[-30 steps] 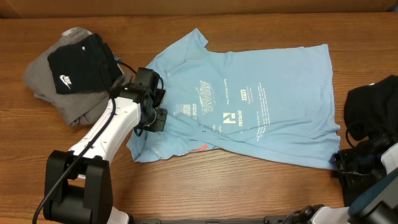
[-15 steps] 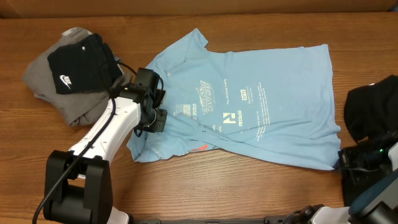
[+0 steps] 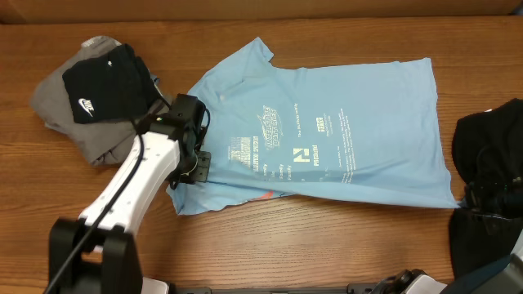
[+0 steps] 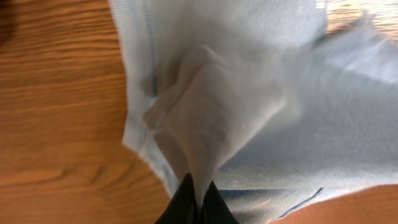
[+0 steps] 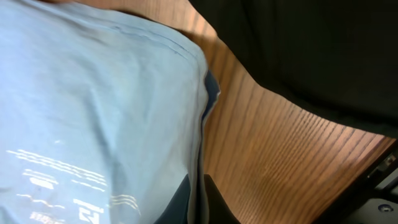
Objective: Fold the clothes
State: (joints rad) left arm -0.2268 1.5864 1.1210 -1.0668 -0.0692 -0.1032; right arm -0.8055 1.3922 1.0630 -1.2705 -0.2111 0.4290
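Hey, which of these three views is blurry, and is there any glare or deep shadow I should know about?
Left wrist: the T-shirt is smeared soft, worst at upper right, while the table grain is readable. Right wrist: sharp, but the black garment is nearly featureless dark, with a bright streak on the wood beside it. Overhead: even light, no glare, lettering distinct.

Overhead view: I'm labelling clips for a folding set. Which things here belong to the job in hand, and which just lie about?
In hand: light-blue T-shirt, pinched by the left jaws and the right jaws.

Lying by, untouched: grey garment with the black logo garment on it; plain black garment.
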